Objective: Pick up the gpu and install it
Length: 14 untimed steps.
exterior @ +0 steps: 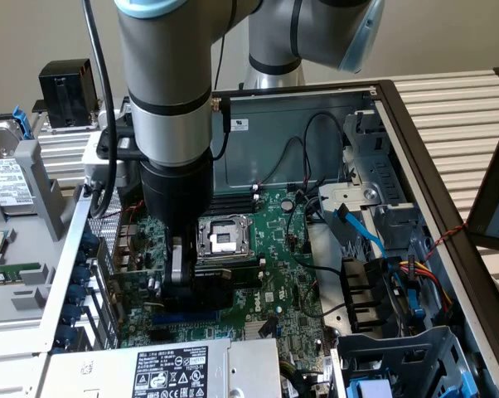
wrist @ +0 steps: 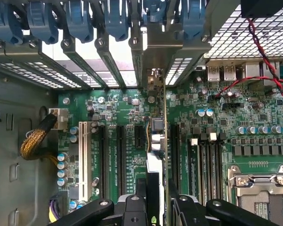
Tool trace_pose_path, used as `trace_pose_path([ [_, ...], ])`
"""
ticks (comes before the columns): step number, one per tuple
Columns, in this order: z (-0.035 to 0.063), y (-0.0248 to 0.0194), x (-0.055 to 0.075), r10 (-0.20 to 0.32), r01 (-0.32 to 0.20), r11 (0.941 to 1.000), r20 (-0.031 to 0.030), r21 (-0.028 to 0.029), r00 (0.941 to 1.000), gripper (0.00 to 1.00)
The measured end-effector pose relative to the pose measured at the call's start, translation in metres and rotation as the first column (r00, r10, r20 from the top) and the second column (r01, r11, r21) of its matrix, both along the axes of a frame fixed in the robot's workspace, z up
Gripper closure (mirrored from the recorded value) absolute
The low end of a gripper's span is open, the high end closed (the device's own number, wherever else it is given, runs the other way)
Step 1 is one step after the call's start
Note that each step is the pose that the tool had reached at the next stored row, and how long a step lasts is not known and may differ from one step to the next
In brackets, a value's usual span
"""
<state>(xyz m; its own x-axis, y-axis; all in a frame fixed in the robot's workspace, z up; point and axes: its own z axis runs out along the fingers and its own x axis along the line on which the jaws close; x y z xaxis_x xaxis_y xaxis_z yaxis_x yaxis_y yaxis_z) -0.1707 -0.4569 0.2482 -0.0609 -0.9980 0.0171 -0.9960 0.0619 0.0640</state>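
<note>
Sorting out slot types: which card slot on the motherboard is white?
The long slot beside the braided yellow cable; the others are black or blue. The held graphics card stands apart from it.

The black two-fingered gripper (wrist: 156, 209) clasped the thin green-and-black gpu card (wrist: 155, 136) edge-on over long black slots (wrist: 119, 160) on the green motherboard (wrist: 254, 117).

A robotics lab or computer-assembly workshop: an industrial robot arm (exterior: 167, 75) reaches into an open computer case (exterior: 415, 141) with its motherboard (exterior: 291, 274) bared, the gripper (wrist: 158, 200) clasping the gpu (wrist: 155, 141), a bare hard drive (exterior: 5, 178) sits nearby, and the counter (exterior: 457, 99) is slatted aluminium
</note>
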Motion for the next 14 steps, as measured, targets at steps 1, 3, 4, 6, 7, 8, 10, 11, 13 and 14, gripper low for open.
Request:
trace_pose_path([
  [1, -0.0001, 0.0000, 0.0000, 0.000, 0.000, 1.0000, -0.0001, -0.0007, 1.0000, 0.73],
  [3, -0.0004, 0.0001, 0.0000, 0.000, 0.000, 1.0000, 0.0001, -0.0013, 1.0000, 0.73],
  [4, -0.0006, 0.0003, 0.0000, 0.000, 0.000, 1.0000, 0.0002, -0.0019, 1.0000, 0.73],
  [6, -0.0008, 0.0010, -0.0001, 0.000, 0.000, 1.0000, 0.0000, -0.0037, 1.0000, 0.73],
  [7, -0.0008, 0.0015, -0.0001, 0.000, 0.000, 1.0000, 0.0001, -0.0049, 1.0000, 0.73],
  [8, -0.0009, 0.0020, -0.0001, 0.000, 0.000, 1.0000, 0.0001, -0.0058, 1.0000, 0.73],
  [10, -0.0010, 0.0023, 0.0000, 0.000, 0.000, 1.0000, 0.0001, -0.0080, 1.0000, 0.73],
  [11, -0.0010, 0.0022, 0.0000, 0.000, 0.000, 1.0000, 0.0000, -0.0090, 1.0000, 0.73],
  [13, -0.0011, 0.0023, -0.0001, 0.000, 0.000, 0.9999, 0.0000, -0.0101, 1.0000, 0.73],
  [14, -0.0012, 0.0024, 0.0000, 0.000, 0.000, 0.9999, 0.0001, -0.0108, 1.0000, 0.73],
])
